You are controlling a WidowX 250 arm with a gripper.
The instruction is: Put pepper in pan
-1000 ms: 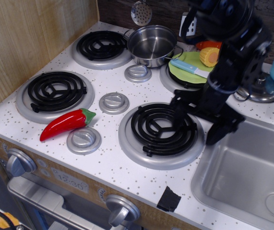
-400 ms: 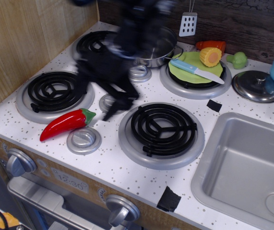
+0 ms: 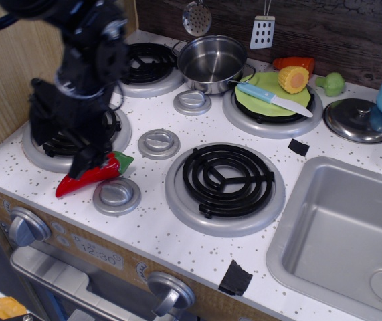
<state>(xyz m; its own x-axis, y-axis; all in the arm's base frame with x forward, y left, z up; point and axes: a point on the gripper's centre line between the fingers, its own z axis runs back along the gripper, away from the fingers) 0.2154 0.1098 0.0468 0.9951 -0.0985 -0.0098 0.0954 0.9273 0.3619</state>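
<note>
pepper (image 3: 90, 175): lies near the front left corner of the table (image 3: 177, 234), between the front left burner (image 3: 75, 134) and a round knob (image 3: 116, 195); its middle is hidden by the gripper.
gripper (image 3: 77, 155): low over the pepper; jaws dark against the burner, cannot tell how far open or whether they touch it.
pan (image 3: 212, 63): at the back edge, upright, clear of the arm (image 3: 87, 47).

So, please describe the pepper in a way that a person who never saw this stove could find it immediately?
Start at the front-left burner of the toy stove, next to the wooden wall. Just in front of it, on the speckled white top beside a round grey knob, lies the pepper, under the black gripper. It is the only long, glossy red thing there, with a green stem cap.
</note>
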